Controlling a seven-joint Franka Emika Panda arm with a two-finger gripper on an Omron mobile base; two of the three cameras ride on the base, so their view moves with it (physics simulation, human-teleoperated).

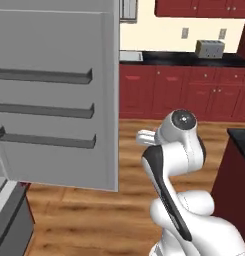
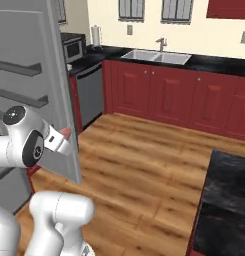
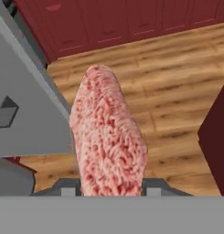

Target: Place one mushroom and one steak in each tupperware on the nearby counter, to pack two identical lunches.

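steak (image 3: 109, 137) upright between the gripper (image 3: 111, 186) fingers, clamped, long axis pointing away over wood floor (image 3: 177, 82)

You are looking at a home kitchen. In the upper middle of the right base view you see a steel sink (image 2: 156, 56) with a tap, set in a black stone counter (image 2: 219, 64) above dark red cabinets (image 2: 169, 97). A microwave (image 2: 71, 48) stands at the upper left. In the left base view, an open grey fridge door (image 1: 54, 95) with shelves fills the left side, and a toaster (image 1: 210, 48) sits at the upper right. The floor (image 2: 144, 165) is wooden planks.
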